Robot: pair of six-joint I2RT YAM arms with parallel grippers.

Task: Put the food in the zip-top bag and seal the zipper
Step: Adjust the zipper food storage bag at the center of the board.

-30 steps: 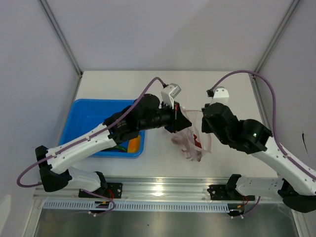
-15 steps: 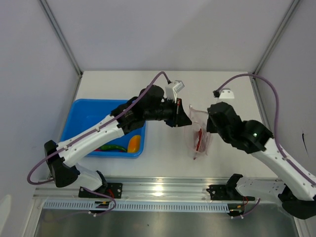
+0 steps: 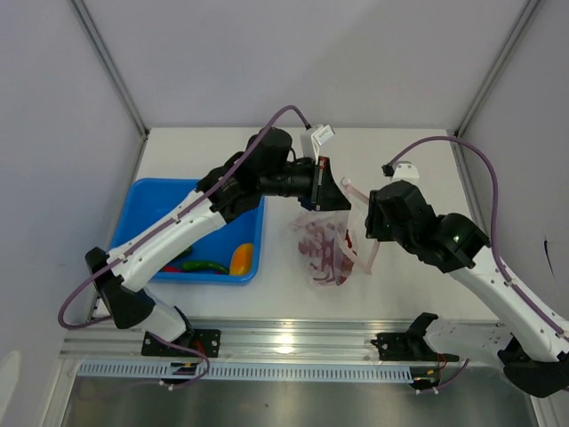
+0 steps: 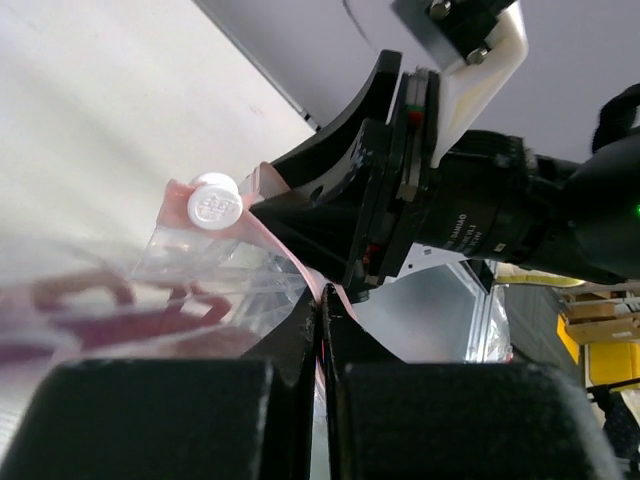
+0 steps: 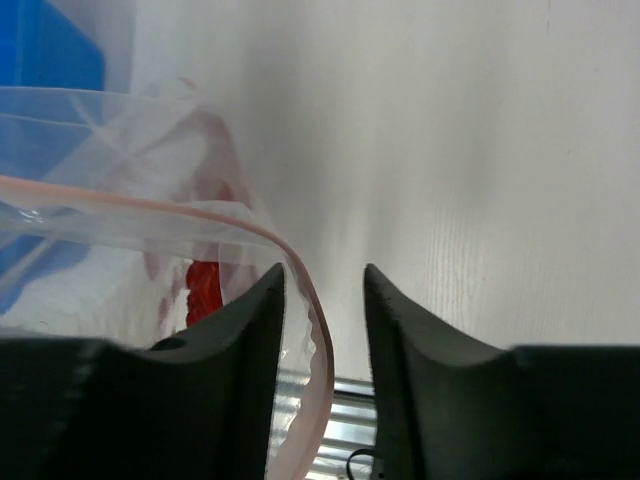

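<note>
Pinching the zipper [image 5: 150, 205] between tightly pressed fingers, the left gripper [image 4: 321, 320] holds the zip-top bag [image 3: 324, 249] by its mouth near the middle of the table [image 3: 204, 147]. Just to its right, the right gripper [image 5: 322, 272] has its fingers slightly spread, the pink strip running down through the gap against one finger. A red chili [image 5: 203, 288] shows inside the bag. A white slider tab [image 4: 213, 203] sits on the strip. At left, the blue tray [image 3: 169, 209] holds a yellow-orange fruit [image 3: 240, 259] and a green pepper [image 3: 206, 266].
</note>
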